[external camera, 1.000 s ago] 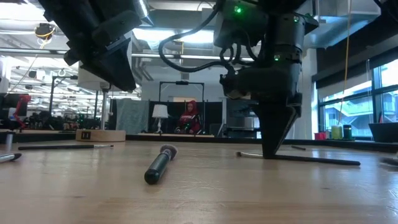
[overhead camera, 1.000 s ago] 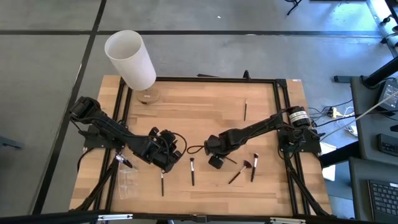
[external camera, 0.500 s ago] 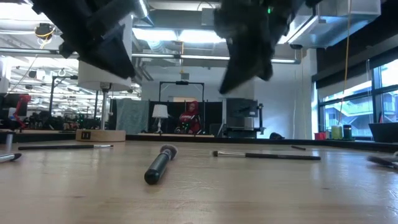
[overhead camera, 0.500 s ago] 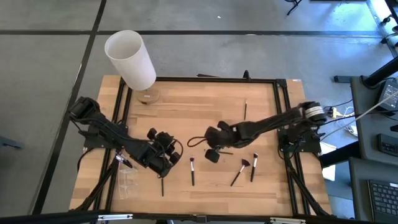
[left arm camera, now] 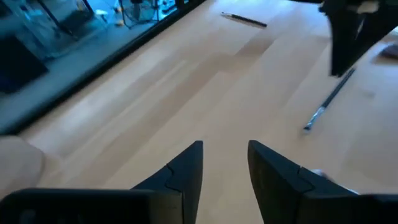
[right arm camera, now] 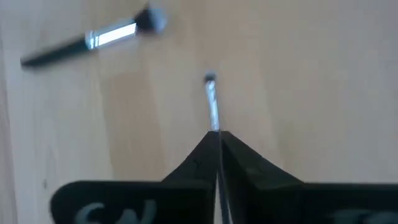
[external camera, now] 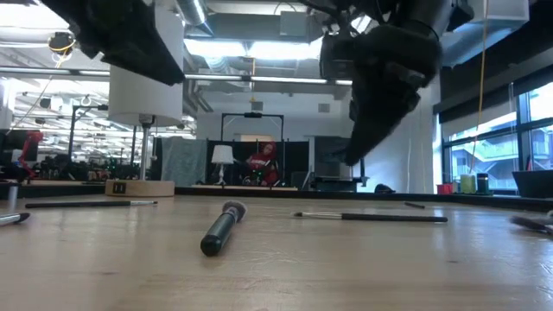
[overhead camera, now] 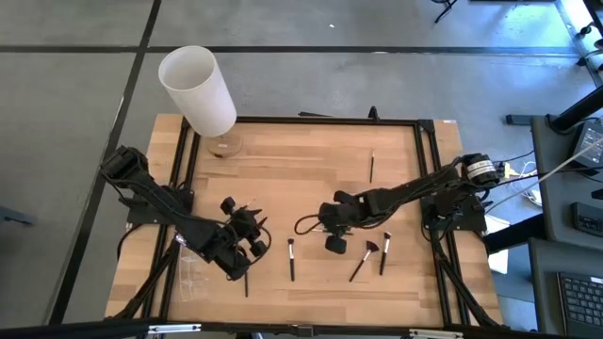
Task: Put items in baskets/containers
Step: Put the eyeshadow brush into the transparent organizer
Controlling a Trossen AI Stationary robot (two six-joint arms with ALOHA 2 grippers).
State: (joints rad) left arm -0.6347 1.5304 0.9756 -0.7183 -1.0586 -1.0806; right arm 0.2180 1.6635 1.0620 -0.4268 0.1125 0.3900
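since lifting, the right end effector (right arm camera: 217, 140) pinches a thin brush (right arm camera: 212, 102)

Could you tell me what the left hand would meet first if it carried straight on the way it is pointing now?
Probably bare table: the left hand has only wood directly ahead. The thin brush lies off to one side, though depth is uncertain.

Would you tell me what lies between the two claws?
In the high view, one dark-handled brush lies between the left claw and the right claw.
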